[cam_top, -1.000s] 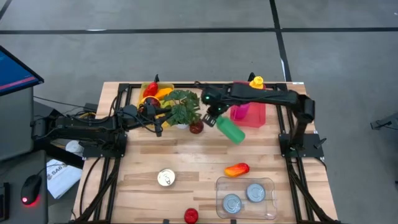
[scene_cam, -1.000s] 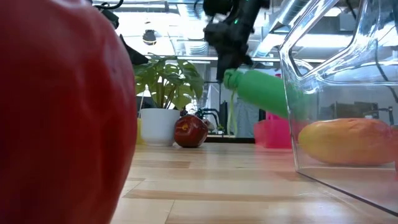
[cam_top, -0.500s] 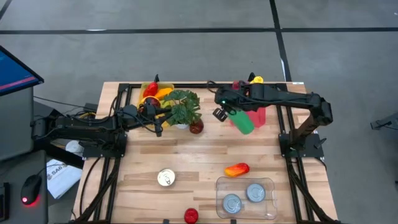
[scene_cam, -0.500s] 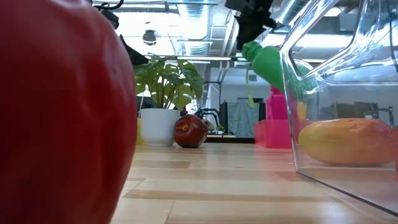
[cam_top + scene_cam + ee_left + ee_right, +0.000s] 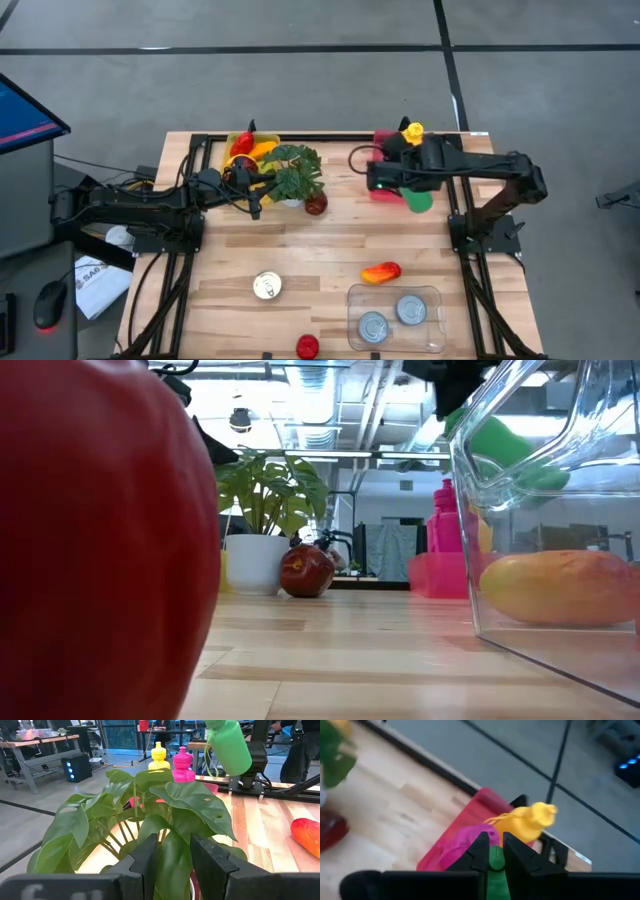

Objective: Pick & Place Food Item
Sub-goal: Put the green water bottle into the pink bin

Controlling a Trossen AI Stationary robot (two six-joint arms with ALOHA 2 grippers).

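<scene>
My right gripper [image 5: 388, 181] is shut on a green bottle [image 5: 419, 198] and carries it above the pink bin [image 5: 440, 572] at the table's far right. A pink bottle [image 5: 183, 760] and a yellow bottle [image 5: 411, 130] stand in that bin. In the low view the green bottle [image 5: 500, 445] shows high up, through the clear container's wall. My left gripper [image 5: 172, 855] is partly closed on the potted plant [image 5: 293, 172], holding it. An orange-red food item [image 5: 381, 271] lies on the table, and a red apple [image 5: 316, 205] rests beside the plant pot. My right gripper pinches the green bottle at its narrow top end [image 5: 496, 859] between its two fingers. The bottle is lifted clear and tilted, its body [image 5: 420, 199] slanting away from the fingers toward the table's right edge, over the pink bin.
A clear container [image 5: 395, 318] with two cans sits at the near right. A single can [image 5: 266, 286] stands upright near the middle and a red item [image 5: 307, 346] lies at the near edge, close to the low camera. A yellow bin [image 5: 245, 150] of peppers stands far left.
My right gripper has carried the green bottle from beside the plant toward the table's right, rising as it went, until it hangs over the pink bin. The bottle has swung round, its body now pointing toward the right edge. The gripper stayed shut.
</scene>
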